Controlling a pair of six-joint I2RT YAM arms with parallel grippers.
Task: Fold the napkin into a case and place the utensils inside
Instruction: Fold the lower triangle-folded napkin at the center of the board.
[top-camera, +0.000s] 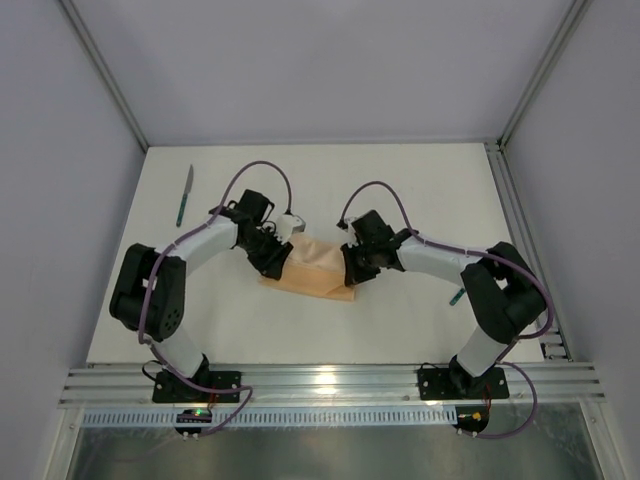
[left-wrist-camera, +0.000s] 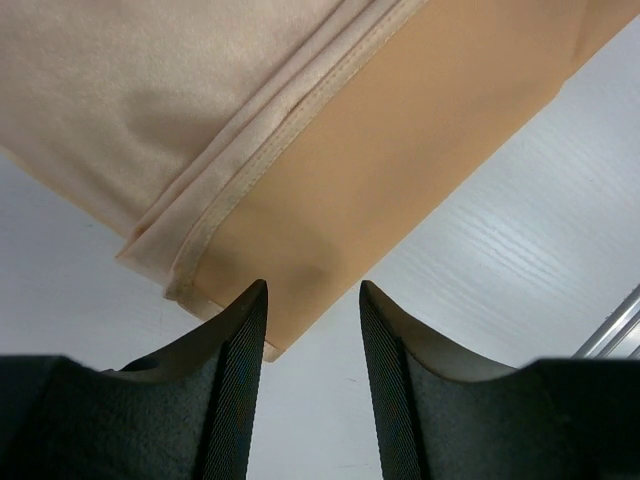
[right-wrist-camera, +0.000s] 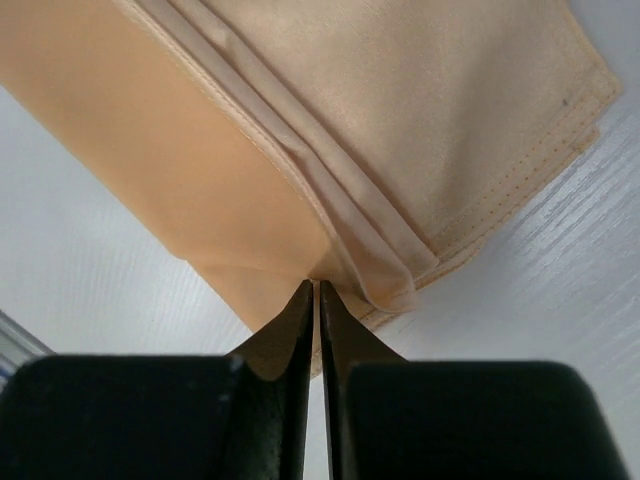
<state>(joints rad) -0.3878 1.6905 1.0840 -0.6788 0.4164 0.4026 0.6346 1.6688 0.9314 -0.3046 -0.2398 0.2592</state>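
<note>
**Folded napkin (top-camera: 318, 268) between both arms**

Only the top view shows the knife (top-camera: 185, 195) on the bench (top-camera: 400, 180), left of and behind the napkin, its long axis running away from the arms. The napkin's long axis runs left to right. Wrist views reveal its layered hems. The left end effector (left-wrist-camera: 313, 287) gapes at a corner. The right end effector (right-wrist-camera: 317, 285) pinches the fold.
</note>
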